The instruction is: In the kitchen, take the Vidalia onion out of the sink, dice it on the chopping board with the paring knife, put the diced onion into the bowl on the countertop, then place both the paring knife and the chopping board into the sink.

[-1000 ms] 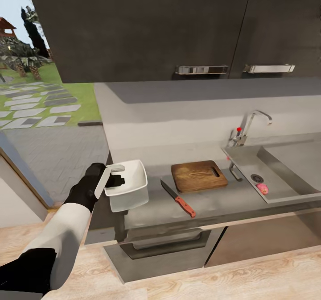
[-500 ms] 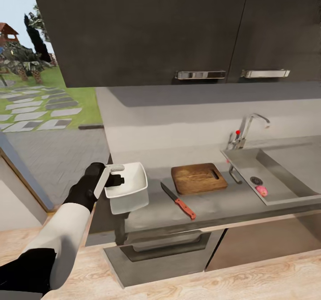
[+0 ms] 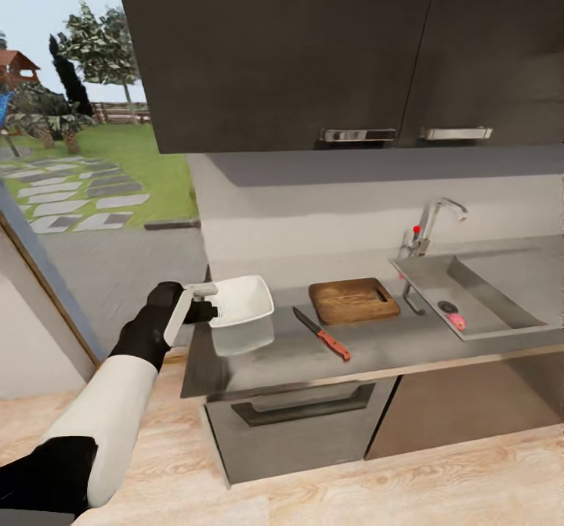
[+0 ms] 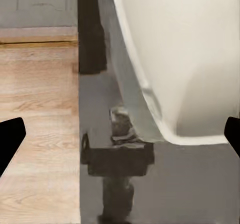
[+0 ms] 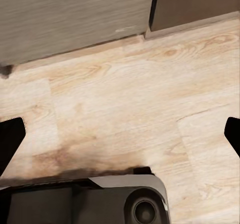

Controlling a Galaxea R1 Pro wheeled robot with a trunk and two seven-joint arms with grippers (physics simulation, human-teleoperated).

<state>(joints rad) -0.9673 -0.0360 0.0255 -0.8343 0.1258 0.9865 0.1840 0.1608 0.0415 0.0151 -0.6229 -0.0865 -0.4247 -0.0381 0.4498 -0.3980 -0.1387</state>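
Nearby, paring knife [image 3: 322,333] beside chopping board [image 3: 353,300]

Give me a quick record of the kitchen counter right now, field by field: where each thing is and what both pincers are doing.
bowl: white, at the left end of the countertop
left pincer: at the bowl's near-left rim; grip unclear
chopping board: flat on the countertop, between bowl and sink
paring knife: on the countertop in front of the board, apart from it
sink: right end of the countertop, a small pink item near its drain
right pincer: fingertips apart above the wooden floor, holding nothing
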